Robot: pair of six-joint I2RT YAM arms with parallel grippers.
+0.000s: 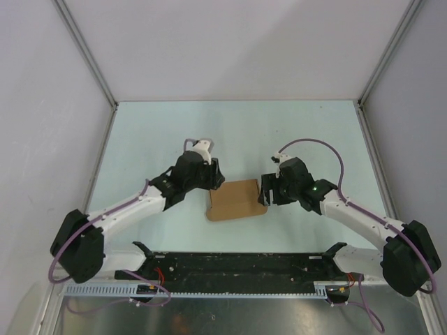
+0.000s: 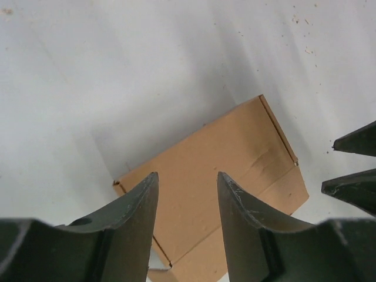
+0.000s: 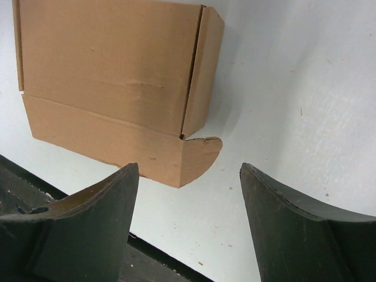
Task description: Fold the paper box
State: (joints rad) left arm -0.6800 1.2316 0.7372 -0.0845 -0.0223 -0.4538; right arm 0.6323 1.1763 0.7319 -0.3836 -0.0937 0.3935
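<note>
The brown kraft paper box [image 1: 236, 199] lies closed and flat on the table between the two arms. It shows in the left wrist view [image 2: 235, 164] and in the right wrist view [image 3: 111, 76], where a rounded tab [image 3: 202, 154] sticks out at its near corner. My left gripper [image 1: 215, 183] is open and empty, hovering just above the box's left end, not touching it [image 2: 187, 179]. My right gripper [image 1: 265, 192] is open and empty beside the box's right end [image 3: 189, 173]. Its dark fingertips [image 2: 352, 164] show at the right edge of the left wrist view.
The pale table [image 1: 154, 132] is walled by grey panels with metal posts at the back corners. A black rail [image 1: 237, 264] carrying the arm bases runs along the near edge, just below the box; it shows in the right wrist view [image 3: 29, 188].
</note>
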